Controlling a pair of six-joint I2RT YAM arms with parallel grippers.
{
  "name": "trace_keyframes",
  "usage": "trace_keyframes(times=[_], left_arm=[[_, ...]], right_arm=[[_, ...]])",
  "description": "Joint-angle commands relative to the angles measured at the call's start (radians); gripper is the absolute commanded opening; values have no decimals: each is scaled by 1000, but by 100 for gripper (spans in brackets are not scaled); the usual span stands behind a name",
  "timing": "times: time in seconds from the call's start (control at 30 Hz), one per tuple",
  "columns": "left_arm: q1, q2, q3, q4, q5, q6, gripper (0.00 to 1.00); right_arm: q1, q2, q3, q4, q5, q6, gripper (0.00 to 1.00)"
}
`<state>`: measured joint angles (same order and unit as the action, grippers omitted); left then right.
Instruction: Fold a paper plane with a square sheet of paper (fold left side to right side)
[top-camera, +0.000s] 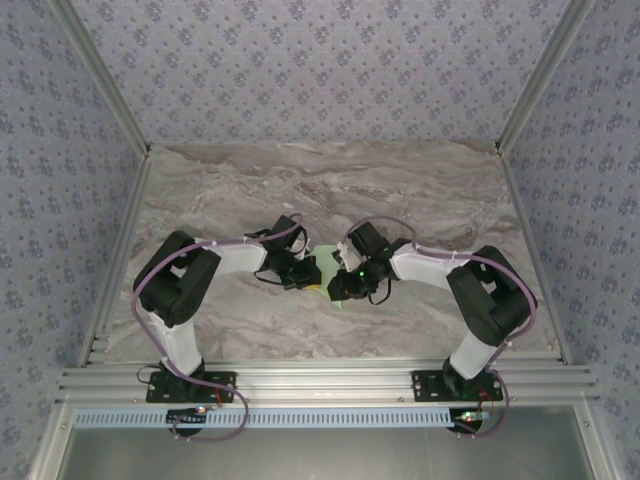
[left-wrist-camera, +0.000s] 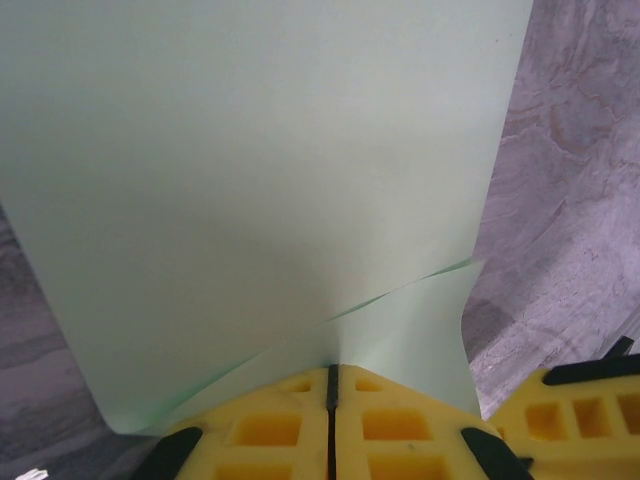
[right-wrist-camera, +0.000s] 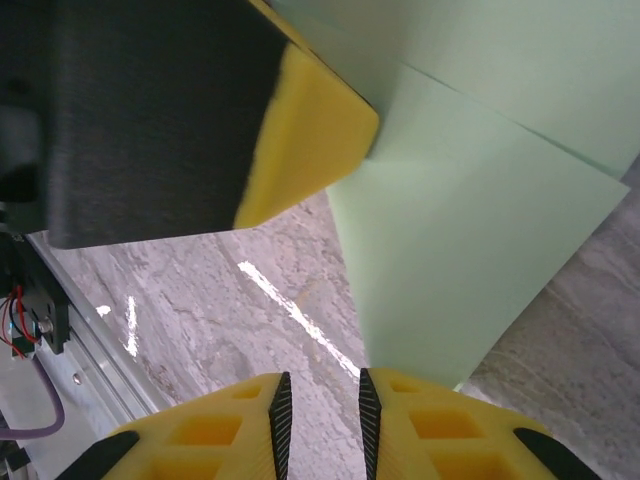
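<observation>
One sheet of pale green paper, pressed down near its near edge

- Item: left gripper (left-wrist-camera: 331, 388), mine. It is clenched tight, the yellow fingers meeting with no gap and pressing down on the square sheet of paper (left-wrist-camera: 260, 170) near its lower edge.
- Item: right gripper (right-wrist-camera: 320, 412), mine. Its jaws stand slightly apart with nothing between them, just beside one corner of the sheet and near my other hand.
- Item: the sheet. It lies under my left fingertips on the middle of the table (left-wrist-camera: 585, 190), between both wrists. Two layers show near the fingertips, one curling over the other, softly bent and not pressed flat.
- Look: plain, unmarked and matte, with straight clean edges.
- Handling, as I judge it: very light and limp. It would sag if left unsupported and keep any crease squeezed into the middle. It would likely slide on the smooth marbled top.
- Best hold: edges or corners only, with a thin pinch. My free hand should take the opposite edge to carry it across.
</observation>
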<state>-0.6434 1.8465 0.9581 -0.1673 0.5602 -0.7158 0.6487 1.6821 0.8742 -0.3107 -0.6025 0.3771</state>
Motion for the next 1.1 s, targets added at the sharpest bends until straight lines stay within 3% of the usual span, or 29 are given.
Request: trace_keyframes(times=[0.0, 0.33, 0.77, 1.07], left_arm=[[-8, 42, -21, -81, -89, 16, 7], [-7, 45, -10, -93, -92, 23, 7], [-7, 50, -6, -100, -100, 26, 6], [-7, 48, -6, -100, -99, 22, 6]], right_arm=[[11, 23, 23, -35, -4, -7, 28], [28, 67, 52, -106, 82, -40, 27], [42, 87, 52, -232, 164, -72, 15], [41, -50, 62, -258, 179, -60, 10]])
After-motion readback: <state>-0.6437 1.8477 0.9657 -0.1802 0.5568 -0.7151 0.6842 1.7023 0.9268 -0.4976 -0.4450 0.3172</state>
